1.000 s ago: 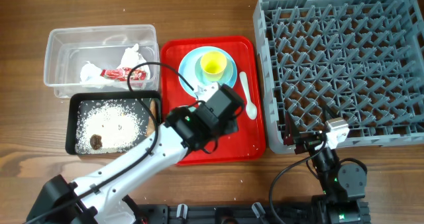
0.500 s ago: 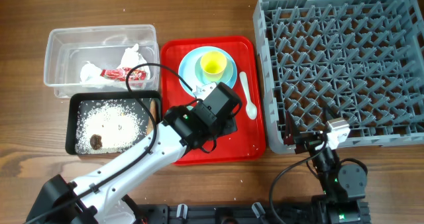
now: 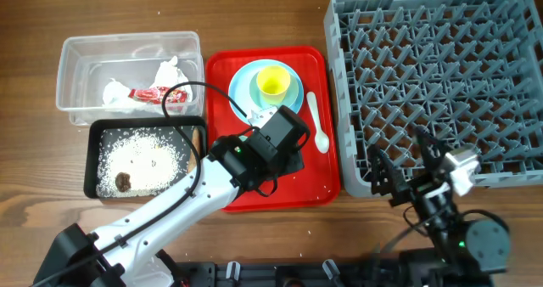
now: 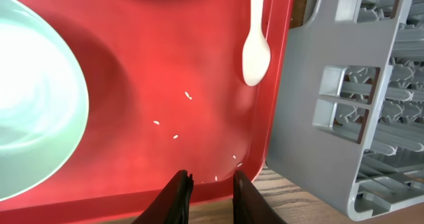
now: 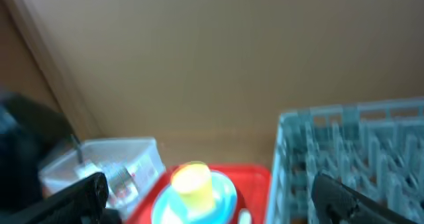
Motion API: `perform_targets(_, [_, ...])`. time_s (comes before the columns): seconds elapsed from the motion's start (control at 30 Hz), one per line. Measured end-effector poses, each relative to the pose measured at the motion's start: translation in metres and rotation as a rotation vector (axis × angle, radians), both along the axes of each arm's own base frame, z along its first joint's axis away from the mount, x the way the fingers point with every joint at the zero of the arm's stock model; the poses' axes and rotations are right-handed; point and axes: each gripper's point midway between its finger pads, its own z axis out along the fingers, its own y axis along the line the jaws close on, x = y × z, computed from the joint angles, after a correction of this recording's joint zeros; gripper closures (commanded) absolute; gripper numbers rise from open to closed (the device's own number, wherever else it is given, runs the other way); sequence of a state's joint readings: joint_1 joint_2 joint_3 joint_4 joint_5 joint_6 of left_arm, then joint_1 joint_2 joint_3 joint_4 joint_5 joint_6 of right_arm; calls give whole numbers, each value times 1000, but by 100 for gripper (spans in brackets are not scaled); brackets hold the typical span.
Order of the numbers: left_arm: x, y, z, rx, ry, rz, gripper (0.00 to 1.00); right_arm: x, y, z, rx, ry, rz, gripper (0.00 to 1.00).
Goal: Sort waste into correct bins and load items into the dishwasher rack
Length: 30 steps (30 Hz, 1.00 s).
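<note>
A yellow cup [image 3: 271,81] stands on the light blue plate [image 3: 246,87] at the back of a red tray [image 3: 318,181]. The white spoon [image 3: 316,122] lies at the tray's right side. A pale green bowl [image 4: 33,98] shows in the left wrist view; in the overhead view the arm covers it. My left gripper [image 4: 212,177] hangs over the tray's floor, jaws a narrow gap apart with nothing between them. My right gripper [image 3: 405,164] is wide open and empty over the front left corner of the grey dishwasher rack [image 3: 441,66]. Tissue [image 3: 165,70] and a red wrapper [image 3: 153,93] lie in the clear tub [image 3: 76,53].
A black tray [image 3: 89,164] in front of the tub holds white rice grains [image 3: 140,155] and a dark food bit [image 3: 124,182]. A few grains [image 4: 173,136] dot the red tray's floor. The rack's wall [image 4: 331,118] stands close to the tray's right rim.
My right gripper has lifted higher over the rack's front corner. The left arm has stayed in place.
</note>
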<state>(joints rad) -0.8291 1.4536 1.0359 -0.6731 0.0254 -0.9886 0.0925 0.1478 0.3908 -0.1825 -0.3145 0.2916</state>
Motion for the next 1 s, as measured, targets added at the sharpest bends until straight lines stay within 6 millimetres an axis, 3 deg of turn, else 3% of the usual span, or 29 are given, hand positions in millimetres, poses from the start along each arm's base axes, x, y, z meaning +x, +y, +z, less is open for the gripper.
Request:
perform_targets(0.03, [0, 0, 0, -1, 2, -1, 78, 0, 3, 20, -7, 17, 20, 0])
perform_targets(0.13, [-1, 0, -1, 0, 3, -4, 77, 4, 10, 35, -62, 221, 65, 0])
perform_targets(0.2, [-1, 0, -1, 0, 4, -5, 77, 14, 14, 53, -92, 324, 87, 0])
perform_targets(0.3, [1, -2, 0, -9, -1, -5, 76, 33, 23, 63, -79, 404, 135, 0])
perform_targets(0.33, [2, -2, 1, -13, -1, -1, 75, 35, 29, 55, -38, 466, 164, 13])
perform_targets(0.37, [4, 0, 1, -14, -2, 8, 75, 35, 35, 48, 0, 524, 202, 20])
perform_targets(0.4, [8, 3, 1, -15, -2, 20, 75, 36, 41, 43, 28, 560, 238, 0])
perform_targets(0.47, [16, 11, 1, -15, -2, 52, 74, 39, 50, 33, 66, 633, 290, 0])
perform_targets(0.67, [40, 36, 1, -16, -6, 150, 69, 64, 45, -14, 120, 854, 210, 0])
perform_targets(0.9, [81, 39, 21, -114, -122, 221, 64, 70, 43, -68, 52, 1046, 201, 2])
perform_targets(1.0, [89, 42, 23, -102, -156, 245, 59, 70, 42, -84, 9, 1090, 218, 3])
